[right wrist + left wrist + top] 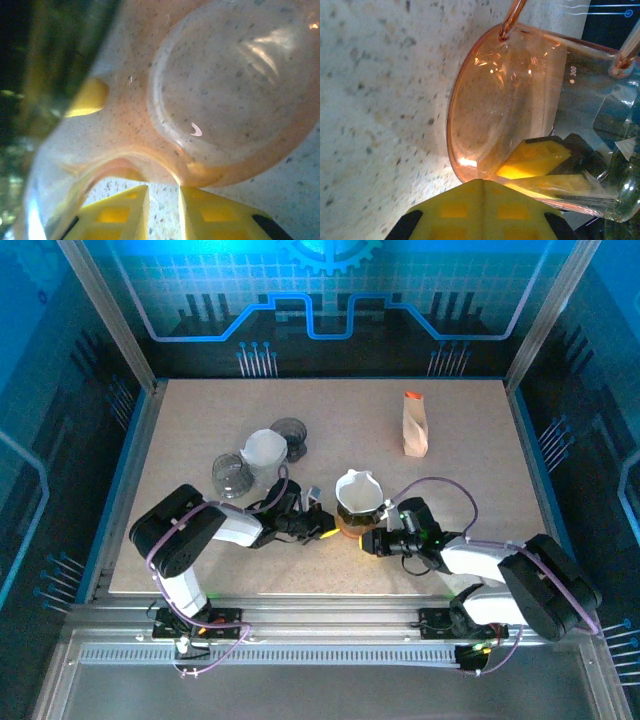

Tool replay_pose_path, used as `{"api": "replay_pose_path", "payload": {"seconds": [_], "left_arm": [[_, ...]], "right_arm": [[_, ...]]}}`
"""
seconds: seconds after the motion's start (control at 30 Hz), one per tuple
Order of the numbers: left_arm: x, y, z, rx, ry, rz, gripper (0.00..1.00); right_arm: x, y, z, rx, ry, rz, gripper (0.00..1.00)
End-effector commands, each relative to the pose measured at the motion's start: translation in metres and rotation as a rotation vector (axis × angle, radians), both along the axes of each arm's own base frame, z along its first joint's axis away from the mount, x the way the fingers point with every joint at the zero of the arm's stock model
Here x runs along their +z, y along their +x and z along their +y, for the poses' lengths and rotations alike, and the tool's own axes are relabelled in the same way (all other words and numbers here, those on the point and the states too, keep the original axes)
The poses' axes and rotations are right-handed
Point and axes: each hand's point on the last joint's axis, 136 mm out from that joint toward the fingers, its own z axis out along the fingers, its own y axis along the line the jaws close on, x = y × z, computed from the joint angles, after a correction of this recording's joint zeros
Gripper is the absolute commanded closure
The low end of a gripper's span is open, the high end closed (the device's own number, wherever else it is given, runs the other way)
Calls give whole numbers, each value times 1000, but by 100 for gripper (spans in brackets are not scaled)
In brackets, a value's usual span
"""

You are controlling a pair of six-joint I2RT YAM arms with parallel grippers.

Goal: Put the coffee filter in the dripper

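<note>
Lying inside a blue-lit enclosure (320,320), speckled table (330,420); left gripper (327,534) closed, right gripper (369,540) cannot tell.

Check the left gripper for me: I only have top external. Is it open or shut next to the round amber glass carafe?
Observer: Shut. In the left wrist view the left gripper has its yellow fingers pressed together with nothing between them, right at the base of the amber glass carafe.
Operator: And the right gripper?
Observer: Right wrist view: the right gripper shows a narrow gap between its yellow fingers, with the speckled table visible through it. Amber glass sits at the tips; gripped or not, I can't tell.
Operator: Any markings on the glass?
Observer: Yes, a white "300" printed on the carafe wall, left wrist view.
</note>
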Motion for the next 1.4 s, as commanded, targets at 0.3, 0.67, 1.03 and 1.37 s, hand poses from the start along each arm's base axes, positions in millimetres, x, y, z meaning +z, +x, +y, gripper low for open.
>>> {"api": "replay_pose_path", "payload": {"seconds": [0.3,0.67,1.03,1.37], "left_arm": [[9,36,-2,52,15,-32,100],[1,44,13,103,62,3,100],[13,24,29,122,82,5,100],[27,-6,51,132,118,-7,100]], "right_arm": [[22,54,14,-54,101,-83,78],[19,95,16,-125,160,-82,80],[16,127,27,-164,196,-74,81],[13,156,31,-224,197,-70,81]]}}
